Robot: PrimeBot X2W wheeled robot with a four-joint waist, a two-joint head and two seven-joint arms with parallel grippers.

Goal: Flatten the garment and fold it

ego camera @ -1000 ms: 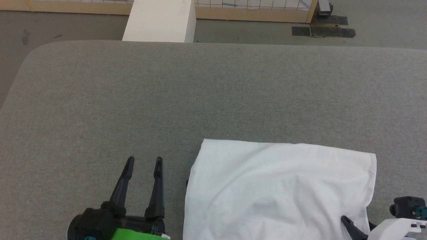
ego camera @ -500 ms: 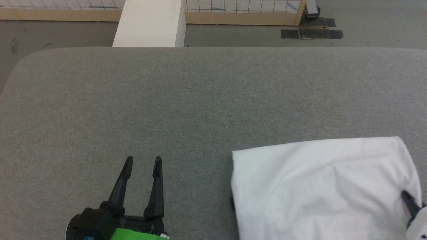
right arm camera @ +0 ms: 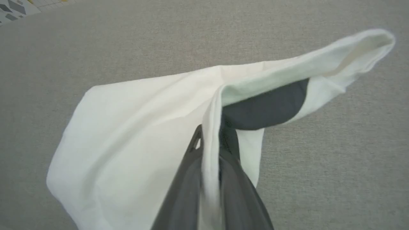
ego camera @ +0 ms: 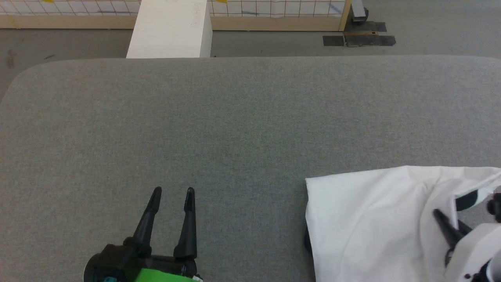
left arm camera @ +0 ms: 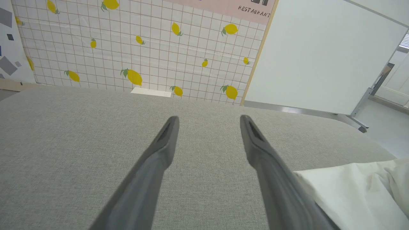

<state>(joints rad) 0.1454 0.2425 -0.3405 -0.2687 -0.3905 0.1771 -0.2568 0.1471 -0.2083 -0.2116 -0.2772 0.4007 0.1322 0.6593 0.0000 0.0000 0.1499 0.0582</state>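
The garment (ego camera: 368,223), a white T-shirt with a black patch showing, lies mostly flat at the lower right of the grey table (ego camera: 242,117). My right gripper (ego camera: 444,219) is shut on its right edge and lifts a fold of it. In the right wrist view the white cloth (right arm camera: 134,127) runs between the closed fingers (right arm camera: 188,179), with a black sleeve (right arm camera: 265,108) beside the tips. My left gripper (ego camera: 172,194) stands open over bare table, well left of the garment (left arm camera: 351,195). In the left wrist view its fingers (left arm camera: 166,140) are apart with nothing between them.
A white block (ego camera: 170,29) stands beyond the table's far edge. Behind it runs a wooden-framed tiled partition (ego camera: 274,11). Black tape patches (ego camera: 358,39) mark the floor. Wide bare table surface lies left of and beyond the garment.
My right gripper closed on the garment's right edge and raised it, exposing a black sleeve. The garment now sits further right in the head view, whose camera also shifted. The left gripper stayed open.
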